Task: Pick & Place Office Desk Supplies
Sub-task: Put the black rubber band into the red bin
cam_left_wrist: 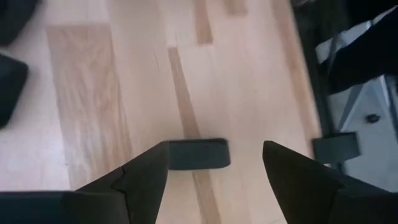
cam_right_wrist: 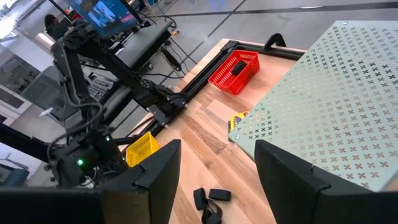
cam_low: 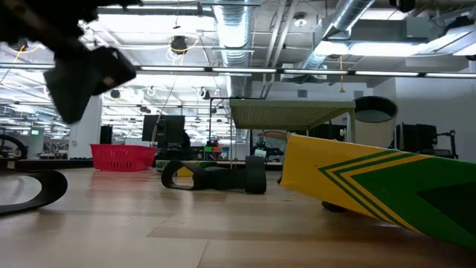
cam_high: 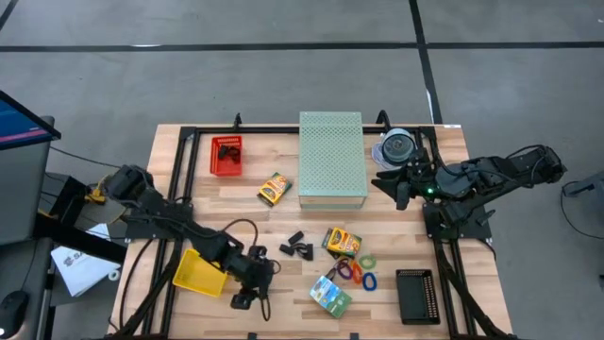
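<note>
My left gripper [cam_high: 247, 286] is open near the table's front edge, pointing steeply down. A small black clip [cam_left_wrist: 198, 154] lies flat on the wood just beyond its fingertips, in line with the gap; nothing is touched. More black binder clips [cam_high: 297, 248] lie mid-table. Beside them are a yellow-green box [cam_high: 342, 241], coloured elastic loops [cam_high: 359, 272] and a green-blue packet [cam_high: 330, 295]. A small yellow box [cam_high: 274, 189] lies by the pale green box. My right gripper [cam_right_wrist: 217, 155] waits open above the table's right side, holding nothing.
A yellow basket [cam_high: 198, 272] sits just left of my left gripper. A red basket [cam_high: 225, 156] holding black clips stands at the far left. The large pale green perforated box [cam_high: 332, 159] fills the far middle, a disc spindle [cam_high: 398, 146] right of it. A black tray [cam_high: 415, 295] lies front right.
</note>
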Controlling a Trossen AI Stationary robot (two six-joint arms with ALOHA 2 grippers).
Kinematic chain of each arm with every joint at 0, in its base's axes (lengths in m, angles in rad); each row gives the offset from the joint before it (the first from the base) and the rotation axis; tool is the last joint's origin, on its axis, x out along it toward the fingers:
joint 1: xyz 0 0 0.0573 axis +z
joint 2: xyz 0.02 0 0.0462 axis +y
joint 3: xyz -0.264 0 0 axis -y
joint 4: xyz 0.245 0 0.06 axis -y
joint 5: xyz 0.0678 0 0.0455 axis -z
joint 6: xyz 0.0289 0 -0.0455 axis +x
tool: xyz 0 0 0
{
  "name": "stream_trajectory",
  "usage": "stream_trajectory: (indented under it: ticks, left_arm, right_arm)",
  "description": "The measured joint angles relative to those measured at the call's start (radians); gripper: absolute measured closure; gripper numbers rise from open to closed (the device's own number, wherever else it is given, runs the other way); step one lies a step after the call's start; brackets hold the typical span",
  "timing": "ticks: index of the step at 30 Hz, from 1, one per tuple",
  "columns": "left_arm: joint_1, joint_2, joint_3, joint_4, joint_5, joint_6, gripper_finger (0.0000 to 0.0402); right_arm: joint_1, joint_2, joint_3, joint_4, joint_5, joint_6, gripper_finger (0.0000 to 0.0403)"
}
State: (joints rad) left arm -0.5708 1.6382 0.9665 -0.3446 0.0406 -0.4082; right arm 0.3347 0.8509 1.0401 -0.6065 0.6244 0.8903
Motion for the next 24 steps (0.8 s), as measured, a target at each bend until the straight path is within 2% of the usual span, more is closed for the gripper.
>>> stream_trajectory:
  ticks: [12, 16, 20, 24]
  left_arm:
    - [0.004, 0.116, 0.000, 0.018, -0.026, -0.042, 0.0160]
    - [0.004, 0.135, 0.000, 0.034, -0.026, -0.056, 0.0176]
    - [0.004, 0.144, 0.000, 0.036, -0.026, -0.102, 0.0217]
    - [0.007, 0.131, 0.000, 0.031, -0.031, -0.112, 0.0285]
  right_arm:
    - [0.000, 0.000, 0.000, -0.049, 0.000, 0.027, 0.0201]
    - [0.000, 0.000, 0.000, -0.050, 0.000, 0.027, 0.0201]
    - [0.000, 0.000, 0.000, -0.055, 0.000, 0.027, 0.0201]
    - [0.000, 0.000, 0.000, -0.056, 0.000, 0.027, 0.0201]
